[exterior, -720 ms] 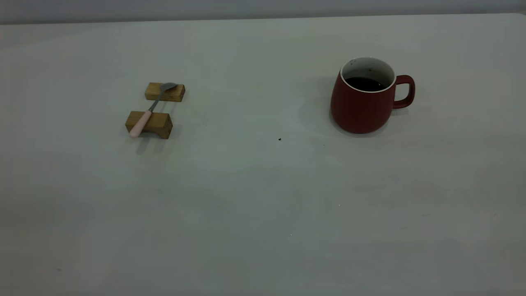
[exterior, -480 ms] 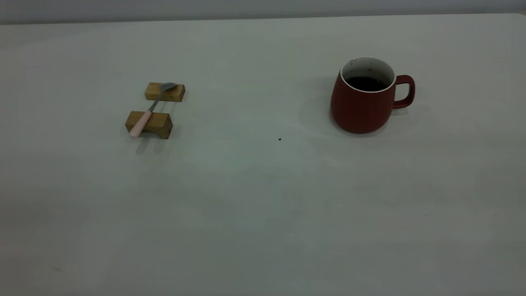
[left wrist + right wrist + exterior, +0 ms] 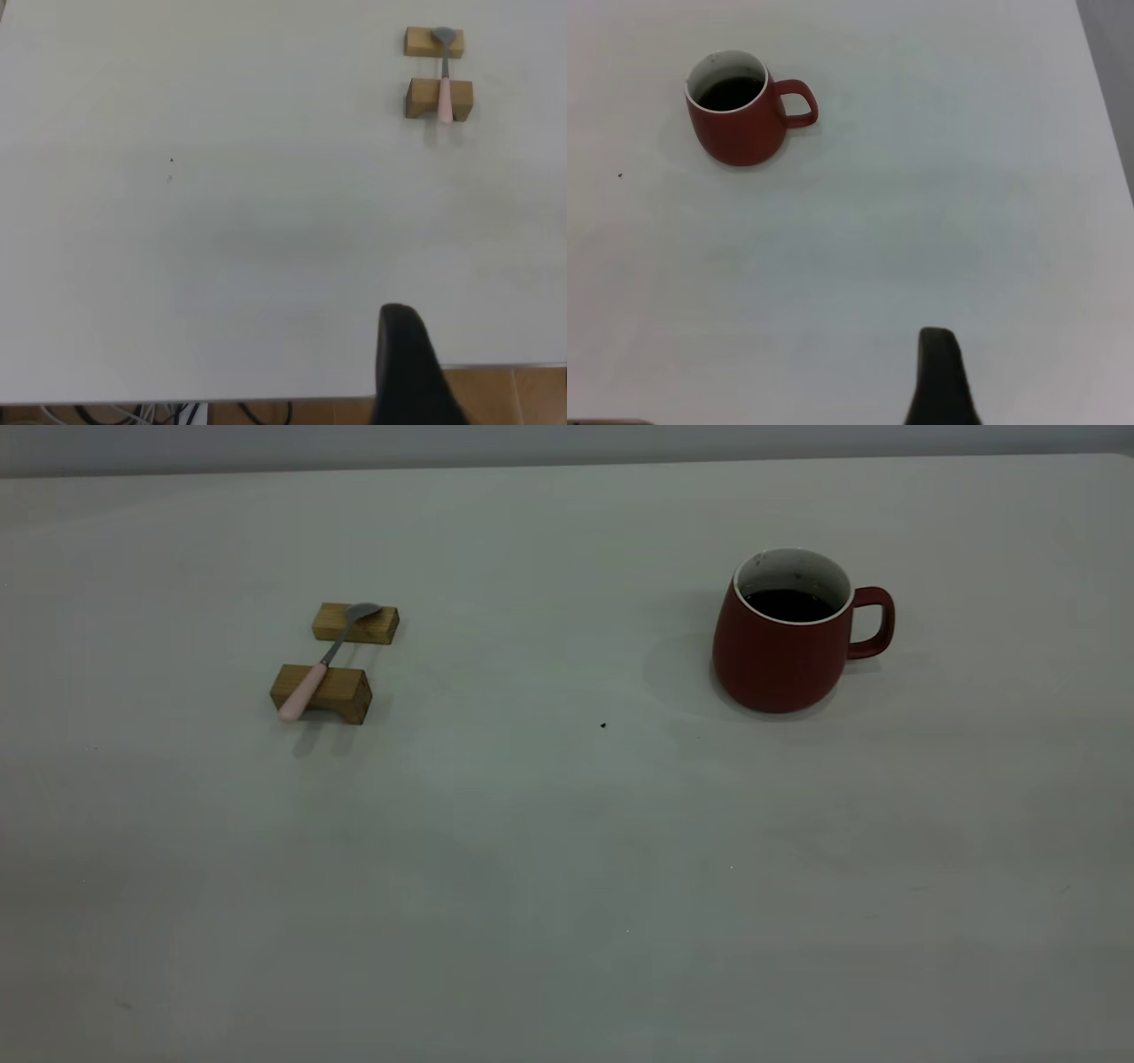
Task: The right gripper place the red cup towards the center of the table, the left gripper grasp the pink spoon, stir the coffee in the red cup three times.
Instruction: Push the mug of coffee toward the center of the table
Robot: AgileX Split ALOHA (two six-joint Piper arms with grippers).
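The red cup (image 3: 780, 651) stands upright on the right side of the table (image 3: 567, 850), its handle pointing right, with dark coffee (image 3: 787, 606) inside. The pink spoon (image 3: 306, 686) lies across two wooden blocks on the left side, bowl toward the far edge. Neither gripper shows in the exterior view. In the left wrist view, a dark part of my left gripper (image 3: 403, 354) hangs by the table's edge, far from the spoon (image 3: 445, 88). In the right wrist view, a dark part of my right gripper (image 3: 937, 372) sits well away from the cup (image 3: 740, 119). Nothing is held.
The near wooden block (image 3: 321, 693) carries the spoon's handle and the far block (image 3: 355, 623) carries its bowl. A tiny dark speck (image 3: 603, 725) lies mid-table. The left wrist view shows the table's edge, brown floor (image 3: 505, 394) and cables below.
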